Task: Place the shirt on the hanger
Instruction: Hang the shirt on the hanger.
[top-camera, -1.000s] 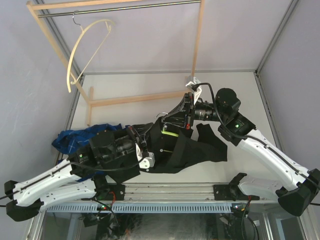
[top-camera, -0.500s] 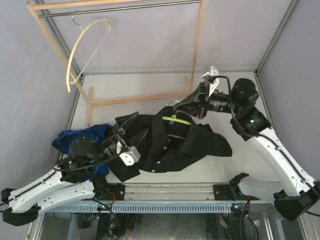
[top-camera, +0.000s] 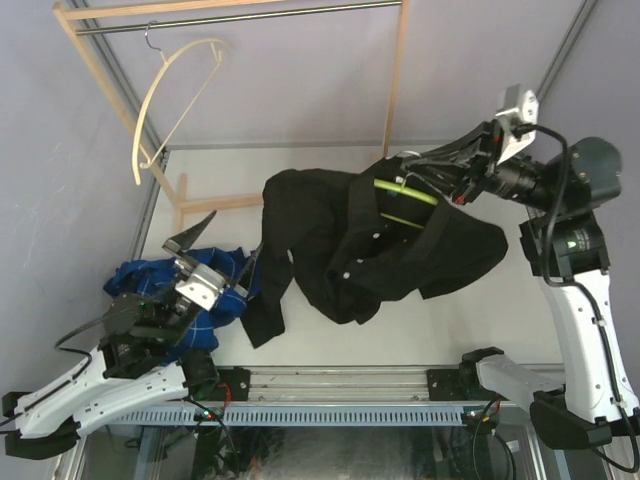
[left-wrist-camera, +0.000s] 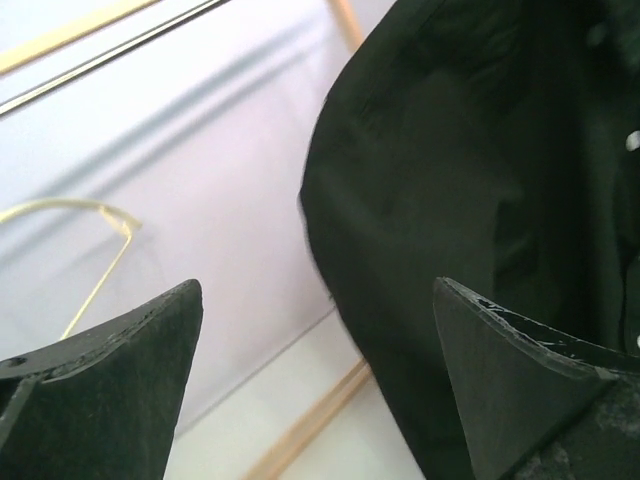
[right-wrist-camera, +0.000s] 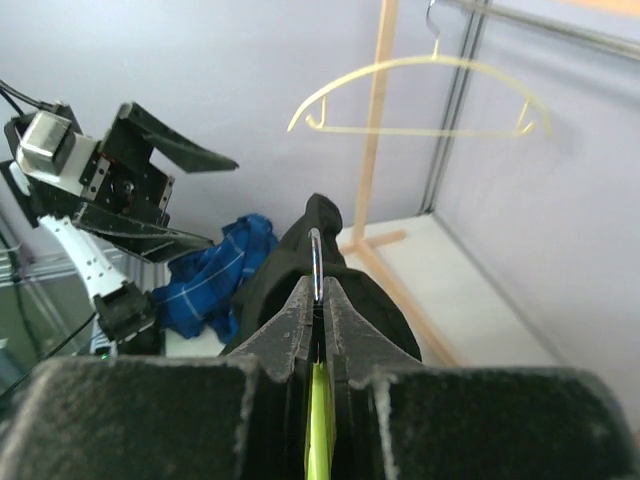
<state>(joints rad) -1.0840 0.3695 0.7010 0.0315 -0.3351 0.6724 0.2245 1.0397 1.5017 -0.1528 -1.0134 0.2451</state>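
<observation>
Pale walls close round a white counter, with a wooden rack at the back whose rail carries a cream hanger in the upper left of the top view.

The right pincer, high at the upper right, is clamped shut on the hook of the hanger, so the hanger is up in the air, off the counter. The shirt is draped over it and spreads left and downward from that pincer across the middle of the frame. Its front gapes, showing two green stretches of the hanger. One sleeve trails down to the counter at lower centre.

The hanger's long axis runs from upper left to lower right, sloping away from the hook. Most of the cloth lies on its left side, where a shoulder bunches at upper centre. Whether both hanger arms sit inside the shoulders cannot be told.

The left pincer stands wide and holds nothing. It is well up in the air at the lower left, over a blue shirt, well apart from the hanger. Its gap faces the shirt's left edge, which fills the right half of its wrist view. It is the nearer pincer to that bunched shoulder, so any tidying of the cloth probably falls to it, reaching up and to the right.
</observation>
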